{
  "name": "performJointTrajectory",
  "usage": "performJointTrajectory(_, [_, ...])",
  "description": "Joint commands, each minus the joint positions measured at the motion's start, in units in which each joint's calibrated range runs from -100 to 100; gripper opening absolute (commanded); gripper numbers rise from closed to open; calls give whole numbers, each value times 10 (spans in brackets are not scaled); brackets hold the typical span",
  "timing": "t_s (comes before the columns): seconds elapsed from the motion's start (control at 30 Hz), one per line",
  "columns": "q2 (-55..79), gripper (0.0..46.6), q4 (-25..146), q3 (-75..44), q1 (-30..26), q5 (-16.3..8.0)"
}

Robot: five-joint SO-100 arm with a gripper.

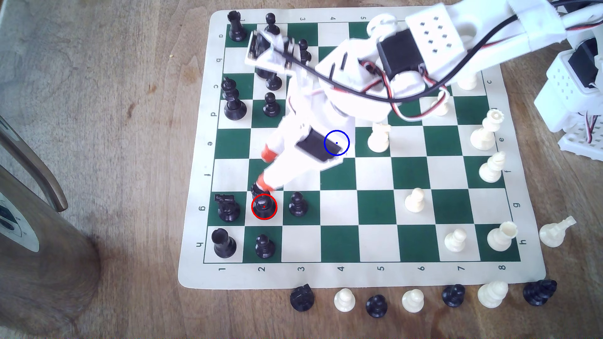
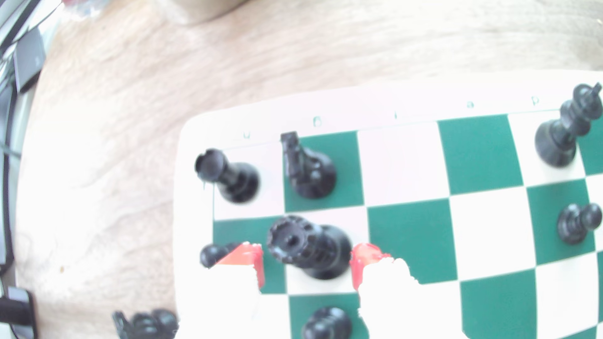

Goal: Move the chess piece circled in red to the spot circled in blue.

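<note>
Black chess piece (image 2: 306,247) between parted jaws.

The queen (image 2: 306,247) looks like shiny black plastic, smooth with small bright glints. The board (image 1: 359,277) under it is a thin, flat mat, not shiny, with rounded corners. The table (image 1: 130,81) around the board is wood with wavy grain. The gripper (image 2: 306,260) beside the queen has white plastic and orange tips.
</note>
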Motion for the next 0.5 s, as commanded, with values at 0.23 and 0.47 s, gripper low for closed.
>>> performJointTrajectory(0.23, [-13, 165, 8, -106, -9, -8])
performJointTrajectory(0.47, [16, 170, 0, -113, -2, -8])
